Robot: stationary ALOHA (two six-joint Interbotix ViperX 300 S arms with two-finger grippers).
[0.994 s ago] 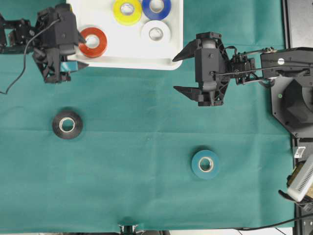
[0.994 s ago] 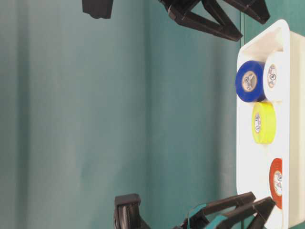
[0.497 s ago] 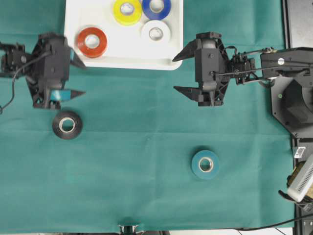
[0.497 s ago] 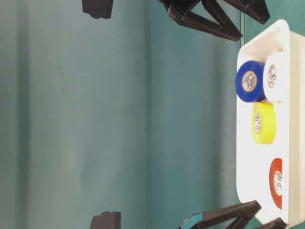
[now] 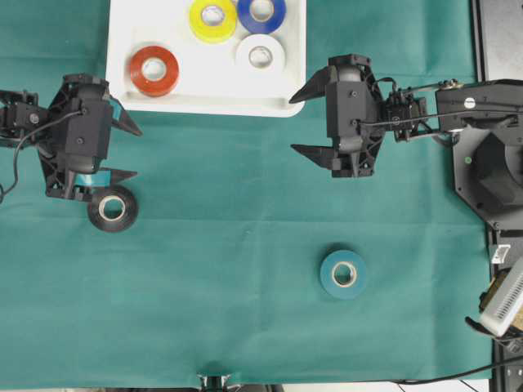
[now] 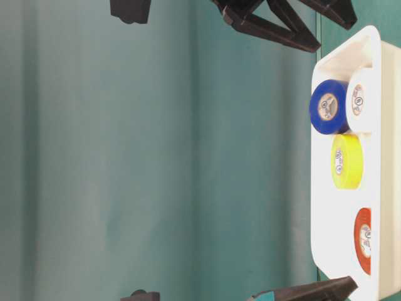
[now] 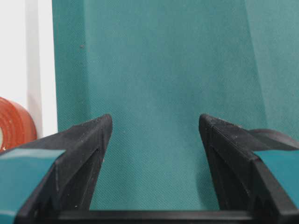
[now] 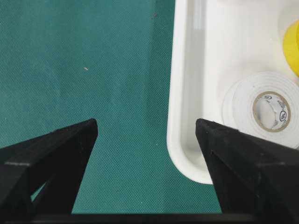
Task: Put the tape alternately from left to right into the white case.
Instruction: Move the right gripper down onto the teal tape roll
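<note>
The white case [image 5: 204, 98] at the top holds a red-orange roll [image 5: 154, 70], a yellow roll [image 5: 212, 18], a blue roll [image 5: 261, 11] and a white roll [image 5: 260, 53] of tape. On the green cloth lie a black roll [image 5: 113, 208] and a teal roll [image 5: 342, 273]. My left gripper [image 5: 137, 153] stands open and empty just above the black roll, below the case's left corner. In its wrist view the left gripper [image 7: 154, 119] has only cloth between its jaws. My right gripper [image 5: 292, 123] hangs open and empty beside the case's lower right corner [image 8: 180, 93].
A green cloth [image 5: 229, 286] covers the table. Black robot base hardware [image 5: 490, 163] sits at the right edge. In the table-level view the case [image 6: 326, 232] stands at the right with the right arm's fingers [image 6: 269, 31] at the top.
My left gripper has drawn back from the case, leaving the red-orange roll there, and moved down the cloth to just above the black roll. The right arm has stayed still.
</note>
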